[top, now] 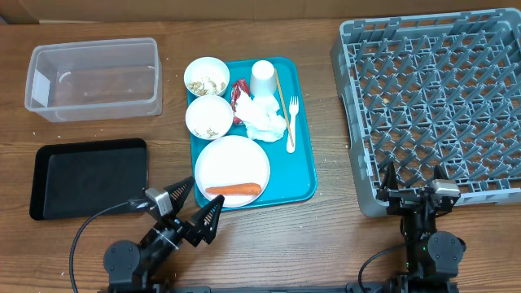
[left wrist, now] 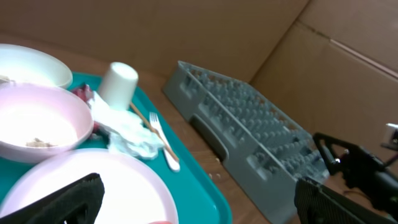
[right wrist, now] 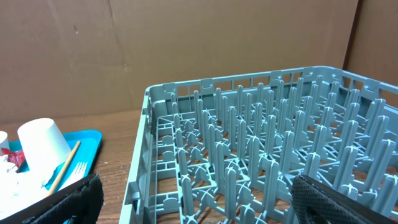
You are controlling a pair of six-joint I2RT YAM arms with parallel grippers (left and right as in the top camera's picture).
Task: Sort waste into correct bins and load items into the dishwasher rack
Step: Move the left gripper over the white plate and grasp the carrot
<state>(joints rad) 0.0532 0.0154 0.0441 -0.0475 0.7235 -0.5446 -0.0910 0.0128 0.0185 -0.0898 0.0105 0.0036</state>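
Nearest the lens, at the bench's front edge, the left gripper (top: 205, 195) has its fingers spread wide and empty, just short of the plate (top: 232, 159). The right gripper (top: 413, 173) is likewise parted, holding nothing, at the near rim of the grey dishwasher rack (top: 440, 98), which fills the right back corner. The teal tray (top: 305, 122) sits mid-bench. It carries the plate with a carrot (top: 234, 190), a bowl of scraps (top: 206, 76) behind a second bowl (top: 209, 117), an upturned paper cup (top: 262, 78), a crumpled napkin (top: 264, 120), a white fork (top: 291, 122), a chopstick (top: 280, 94) and a red wrapper (top: 239, 94). A clear bin (top: 94, 77) sits at the left back corner, with a black tray (top: 89, 175) in front of it.
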